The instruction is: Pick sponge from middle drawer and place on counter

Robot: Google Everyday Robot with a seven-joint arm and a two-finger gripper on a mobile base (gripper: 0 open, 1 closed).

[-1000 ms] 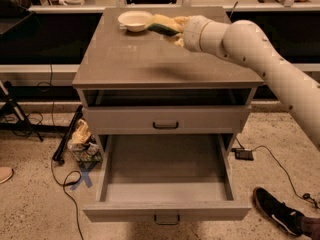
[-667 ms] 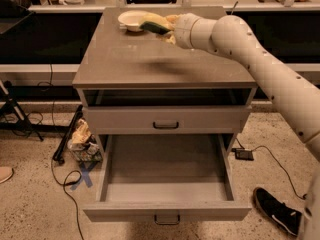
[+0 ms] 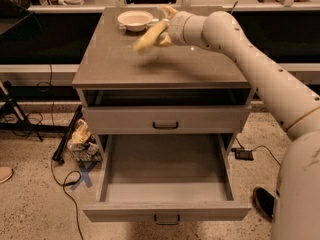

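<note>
The middle drawer (image 3: 165,171) is pulled wide open at the bottom, and its flat grey floor is bare. No sponge shows in it or on the counter (image 3: 120,64). My gripper (image 3: 150,36) hangs just above the counter's back middle, right and in front of the cream bowl (image 3: 135,19). A pale yellow blurred shape sits at the gripper's tip; I cannot tell whether it is the sponge. My arm (image 3: 240,49) reaches in from the right.
The upper drawer front (image 3: 165,119) is shut below an open slot. A bag of clutter (image 3: 82,141) and cables lie on the floor at the left. A shoe (image 3: 262,201) is at the lower right. Dark benches stand behind the cabinet.
My gripper has moved left, closer to the bowl, over the counter's middle back. The drawer and bowl have not moved.
</note>
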